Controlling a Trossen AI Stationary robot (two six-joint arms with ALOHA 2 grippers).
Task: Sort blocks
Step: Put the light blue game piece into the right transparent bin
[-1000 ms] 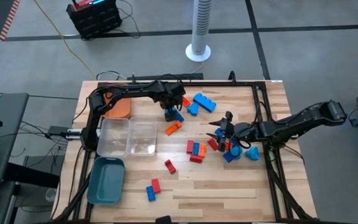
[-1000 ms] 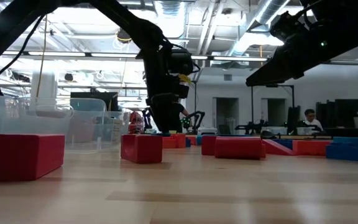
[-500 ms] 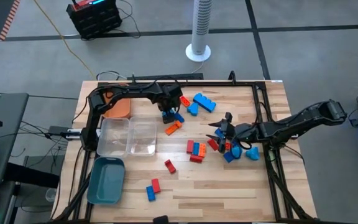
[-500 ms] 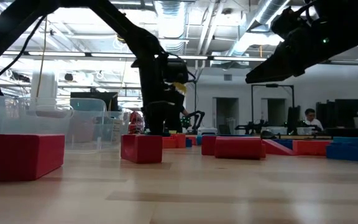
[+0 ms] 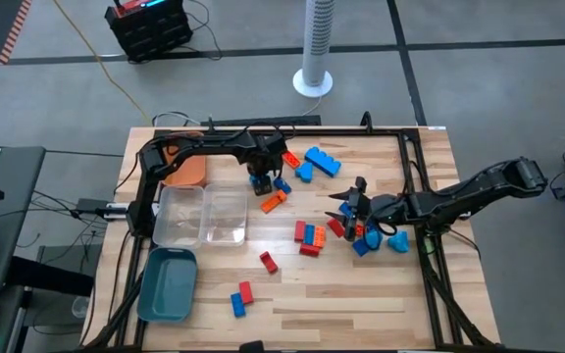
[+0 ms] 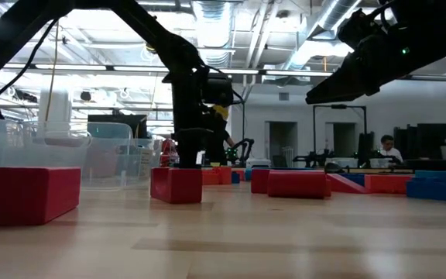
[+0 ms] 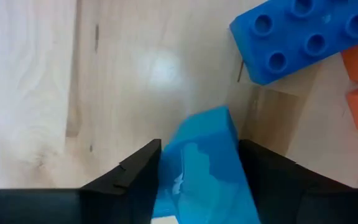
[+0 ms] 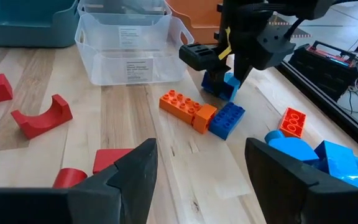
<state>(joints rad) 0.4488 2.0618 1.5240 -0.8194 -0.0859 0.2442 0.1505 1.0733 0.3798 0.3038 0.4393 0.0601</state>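
Blue, red and orange blocks lie scattered on the wooden table: a large blue one [image 5: 324,162], a cluster [image 5: 310,235], two near the front [image 5: 240,297]. My left gripper [image 5: 260,178] hangs beside the orange tray [image 5: 186,169], closing on a light blue block [image 7: 204,158], which also shows in the right wrist view [image 8: 221,86]. An orange block [image 8: 185,107] and a dark blue block [image 8: 227,119] lie just beside it. My right gripper [image 5: 347,208] is open, well above the table's right half, next to blocks [image 5: 366,235], with nothing between its fingers [image 8: 132,168]. My left gripper is closing on the light blue block from two opposite sides [image 7: 169,162] with both fingers [image 7: 135,180], coming from above and pointing down. The block sits tilted between the fingers, its lower end [image 8: 218,92] close to the table. Whether it is lifted clear I cannot tell.
Two clear trays [image 5: 204,216] stand left of centre, with a teal tray [image 5: 168,284] toward the near left corner. A black frame rail [image 5: 415,186] runs along the table's right side. Bare wood lies at the near right [image 5: 361,294].
My left gripper has come down a little and, open before, is now closing on the light blue block beside the dark blue and orange blocks, which stayed in place. The right arm has kept still.
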